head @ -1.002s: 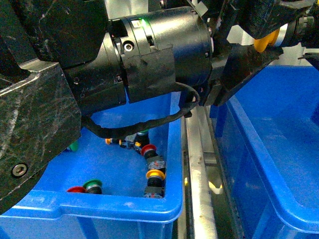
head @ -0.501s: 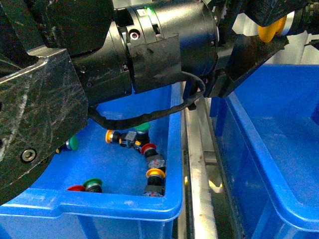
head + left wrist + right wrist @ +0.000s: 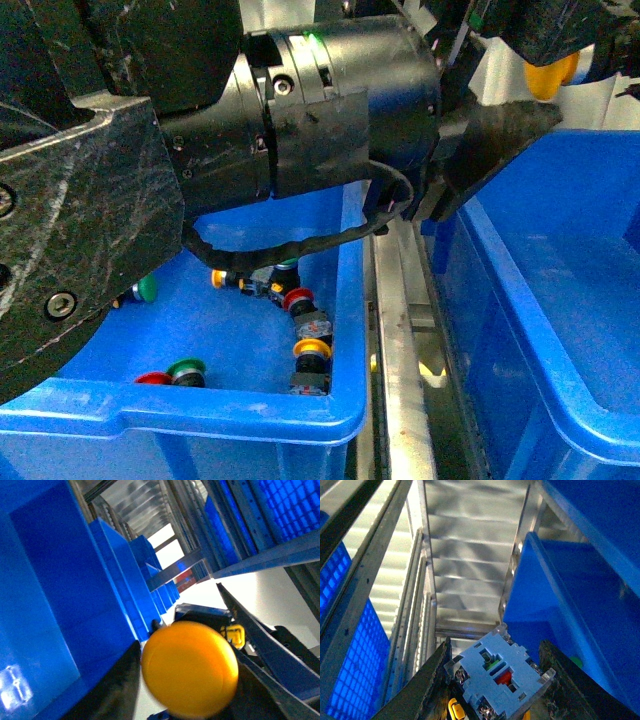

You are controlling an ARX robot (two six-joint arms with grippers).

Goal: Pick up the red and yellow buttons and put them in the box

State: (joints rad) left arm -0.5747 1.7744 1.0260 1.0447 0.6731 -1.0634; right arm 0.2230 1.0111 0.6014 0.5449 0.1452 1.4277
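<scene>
My left gripper [image 3: 190,672] is shut on a yellow button [image 3: 192,667], whose round cap faces the wrist camera between the dark fingers [image 3: 117,690]. My right gripper [image 3: 495,677] is shut on the same yellow button [image 3: 497,672], seen from its grey-blue contact end. In the front view a yellow cap [image 3: 553,75] shows at the top right among dark gripper parts, above the box [image 3: 515,300], the right-hand blue crate. More red buttons [image 3: 297,298] and yellow buttons [image 3: 312,349] lie in the left blue crate [image 3: 200,420].
The left arm's black body [image 3: 300,130] fills the upper left of the front view, with a cable [image 3: 300,245] hanging over the left crate. Green buttons [image 3: 186,369] lie among the others. A grey metal rail [image 3: 395,340] runs between the crates. Shelving with blue crates [image 3: 125,575] stands beyond.
The left arm has hardly moved, covering about as much of the left crate's floor. The yellow cap at the top right has drifted right. Both grippers keep their hold.
</scene>
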